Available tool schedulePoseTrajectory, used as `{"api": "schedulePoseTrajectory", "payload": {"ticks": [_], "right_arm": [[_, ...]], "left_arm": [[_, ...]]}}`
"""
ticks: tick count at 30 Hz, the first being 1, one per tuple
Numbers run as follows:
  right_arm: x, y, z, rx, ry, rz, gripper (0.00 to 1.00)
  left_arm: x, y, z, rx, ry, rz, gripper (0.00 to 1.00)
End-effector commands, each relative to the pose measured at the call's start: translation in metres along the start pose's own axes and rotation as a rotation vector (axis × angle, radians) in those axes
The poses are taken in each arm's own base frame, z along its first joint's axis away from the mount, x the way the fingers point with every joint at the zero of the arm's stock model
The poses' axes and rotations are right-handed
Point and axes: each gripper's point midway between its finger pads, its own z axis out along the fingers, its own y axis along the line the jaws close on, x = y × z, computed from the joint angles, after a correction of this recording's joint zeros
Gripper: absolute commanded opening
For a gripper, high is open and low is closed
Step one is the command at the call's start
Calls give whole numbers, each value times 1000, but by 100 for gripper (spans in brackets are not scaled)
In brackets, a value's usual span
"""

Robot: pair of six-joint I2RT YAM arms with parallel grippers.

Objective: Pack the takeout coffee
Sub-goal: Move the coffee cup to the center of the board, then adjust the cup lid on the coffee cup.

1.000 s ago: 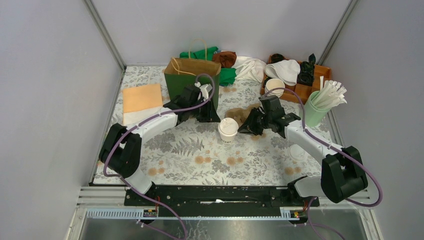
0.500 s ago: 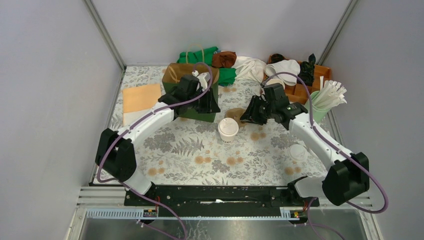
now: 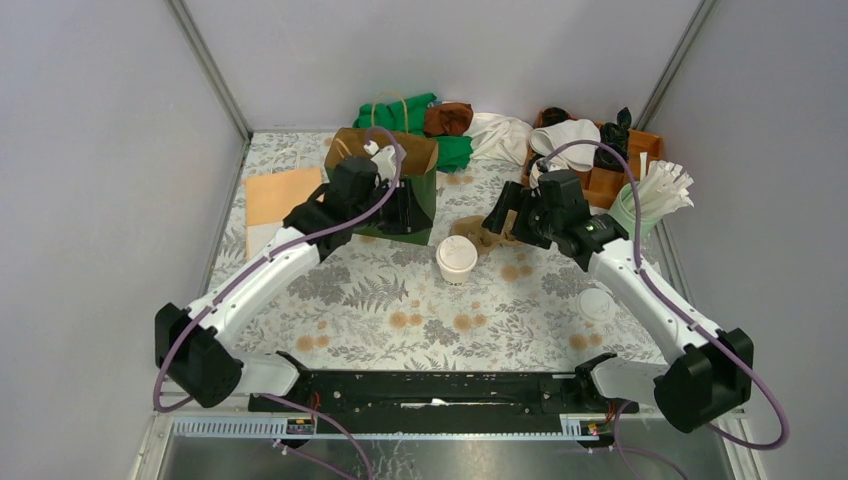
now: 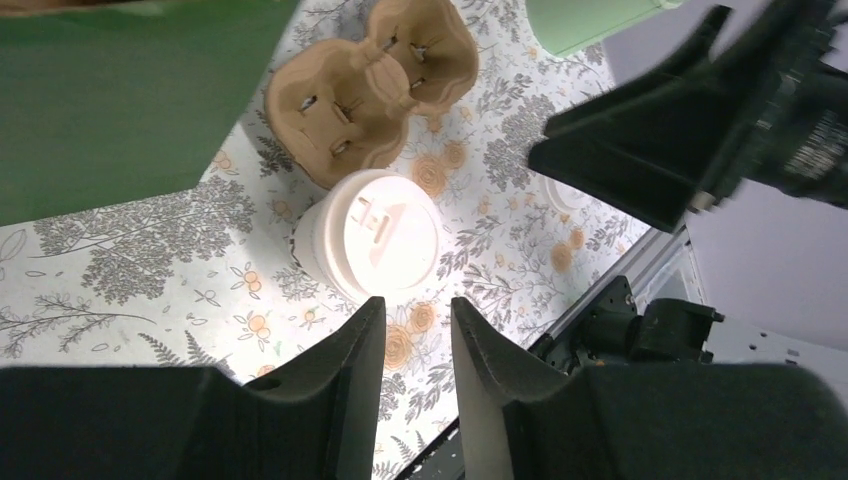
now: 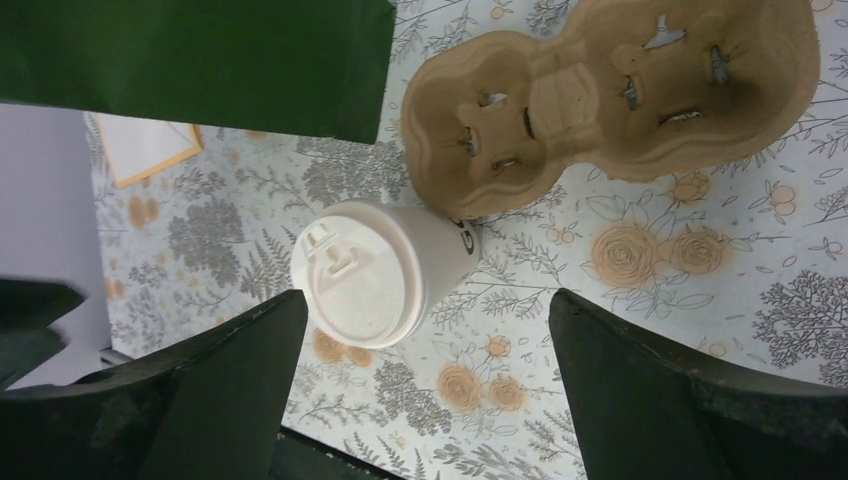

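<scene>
Flanking takeout coffee (image 3: 457,258) on floral cloth (image 3: 400,310), left pincer (image 4: 412,305) gapes narrowly, right pincer (image 5: 428,298) widely, both empty.

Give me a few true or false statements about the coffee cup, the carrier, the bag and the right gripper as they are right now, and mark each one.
1. The takeout coffee stands upright on the table with its lid on. True.
2. The right gripper is clamped on the cup. False: its jaws are spread wide above the cup and hold nothing.
3. The cup sits in a pocket of the pulp carrier. False: it stands on the table beside the carrier.
4. The carrier's pockets are empty. True.
5. The green paper bag lies flat under the cup. False: it stands apart from the cup, farther from the arm bases.
</scene>
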Motion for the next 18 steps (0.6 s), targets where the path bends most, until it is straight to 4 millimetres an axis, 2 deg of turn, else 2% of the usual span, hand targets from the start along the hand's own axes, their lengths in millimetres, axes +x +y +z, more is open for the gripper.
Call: {"api": "schedulePoseTrajectory", "payload": {"ticks": [1, 8, 13, 18], "right_arm": [[-24, 4, 6, 8, -92, -27, 100], [-30, 3, 10, 13, -138, 15, 100], [-43, 5, 17, 35, -162, 37, 100], [-45, 7, 21, 35, -163, 58, 100]], "left_arm": [[5, -16, -15, 7, -19, 11, 35], [16, -39, -21, -9, 1, 29, 36], [19, -43, -32, -23, -1, 33, 37], [18, -42, -43, -34, -16, 47, 38]]}}
